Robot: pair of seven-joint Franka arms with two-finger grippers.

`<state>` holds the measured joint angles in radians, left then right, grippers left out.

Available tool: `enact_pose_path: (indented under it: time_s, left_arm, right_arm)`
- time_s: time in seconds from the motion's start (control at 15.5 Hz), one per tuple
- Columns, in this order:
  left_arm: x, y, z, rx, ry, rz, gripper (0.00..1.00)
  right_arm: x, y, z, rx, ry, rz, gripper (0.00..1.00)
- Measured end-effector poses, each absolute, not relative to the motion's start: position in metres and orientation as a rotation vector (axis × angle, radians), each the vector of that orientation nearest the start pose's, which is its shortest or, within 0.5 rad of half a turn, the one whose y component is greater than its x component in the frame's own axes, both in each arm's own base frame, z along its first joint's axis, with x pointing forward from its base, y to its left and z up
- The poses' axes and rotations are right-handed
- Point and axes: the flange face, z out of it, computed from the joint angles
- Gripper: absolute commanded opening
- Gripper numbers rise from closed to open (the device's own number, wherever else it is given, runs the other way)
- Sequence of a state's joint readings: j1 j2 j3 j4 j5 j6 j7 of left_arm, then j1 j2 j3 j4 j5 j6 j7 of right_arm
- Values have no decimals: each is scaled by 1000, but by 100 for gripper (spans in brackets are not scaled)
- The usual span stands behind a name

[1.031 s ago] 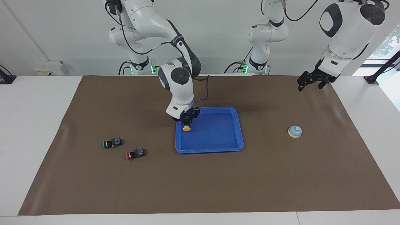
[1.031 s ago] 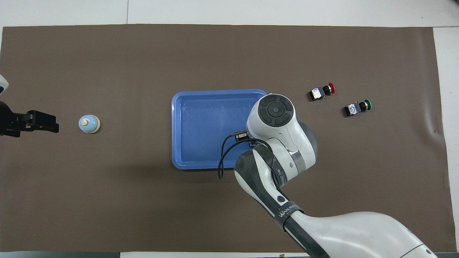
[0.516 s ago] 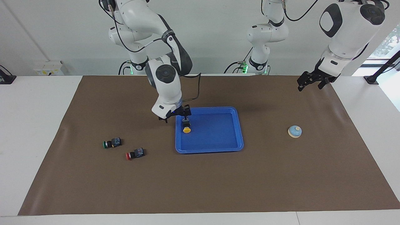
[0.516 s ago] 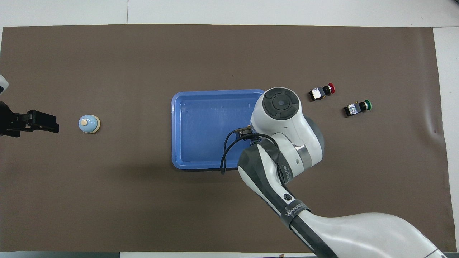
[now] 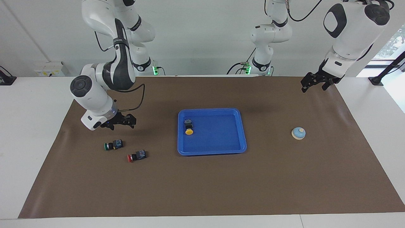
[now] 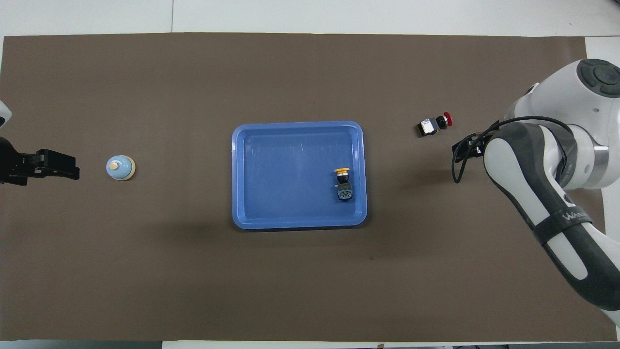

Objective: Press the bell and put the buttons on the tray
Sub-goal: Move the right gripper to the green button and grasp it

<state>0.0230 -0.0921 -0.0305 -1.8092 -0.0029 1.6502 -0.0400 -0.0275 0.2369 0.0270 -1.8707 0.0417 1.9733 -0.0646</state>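
Observation:
The yellow button (image 5: 189, 127) (image 6: 343, 183) lies on its side in the blue tray (image 5: 218, 136) (image 6: 286, 174), by the rim toward the right arm's end. On the mat lie the green button (image 5: 113, 145) and the red button (image 5: 136, 155) (image 6: 434, 124). My right gripper (image 5: 121, 123) hangs open and empty over the mat beside the green button, clear of it. In the overhead view that arm covers the green button. The light-blue bell (image 5: 298, 133) (image 6: 120, 167) stands toward the left arm's end. My left gripper (image 5: 313, 85) (image 6: 72, 170) waits open, raised beside the bell.
A brown mat (image 5: 202, 190) covers the table, with white table edge around it. The right arm's forearm (image 6: 557, 218) reaches over the mat's corner at its own end.
The right gripper opened and left the yellow button in the tray. It then swung away to above the green button. The left arm stayed still.

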Motion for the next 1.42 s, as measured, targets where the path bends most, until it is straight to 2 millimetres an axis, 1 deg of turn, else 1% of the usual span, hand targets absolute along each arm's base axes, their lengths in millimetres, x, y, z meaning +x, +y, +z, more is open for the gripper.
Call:
enact_pose_path:
  time_s: [0.13, 0.19, 0.39, 0.52, 0.64, 0.77, 0.84, 0.9, 1.16, 1.29, 1.42]
  left_arm:
    - [526, -5, 568, -3138, -52, 105, 100]
    - [526, -5, 568, -3138, -52, 105, 100]
    - [526, -5, 568, -3138, -52, 105, 100]
    - [526, -5, 568, -3138, -52, 105, 100]
    - [526, -5, 568, -3138, -52, 105, 100]
    - [526, -5, 568, -3138, -52, 105, 100]
    - [526, -5, 568, -3138, -52, 105, 100]
    - [526, -5, 568, -3138, -52, 105, 100]
    - [526, -5, 568, -3138, -52, 105, 100]
    - [526, -5, 568, -3138, -52, 105, 100]
    - [526, -5, 568, -3138, -52, 105, 100]
  right_arm:
    - [603, -2, 379, -3092, -32, 155, 97]
    - [604, -5, 379, -3094, -3, 136, 100]
    - [606, -15, 381, -3094, 23, 111, 100]
    - [609, -21, 388, -3097, 32, 59, 100]
    - [612, -31, 400, -3100, 40, -14, 100]
    - [613, -41, 408, -3101, 57, -61, 100]
    - [614, -43, 410, -3099, 121, -83, 100]
    - [615, -43, 410, -3090, 230, -93, 100]
    - [618, -38, 407, -2992, 741, -123, 100]
    - [620, -38, 396, -2917, 976, -117, 100]
    - [621, -39, 378, -2851, 1169, -68, 100]
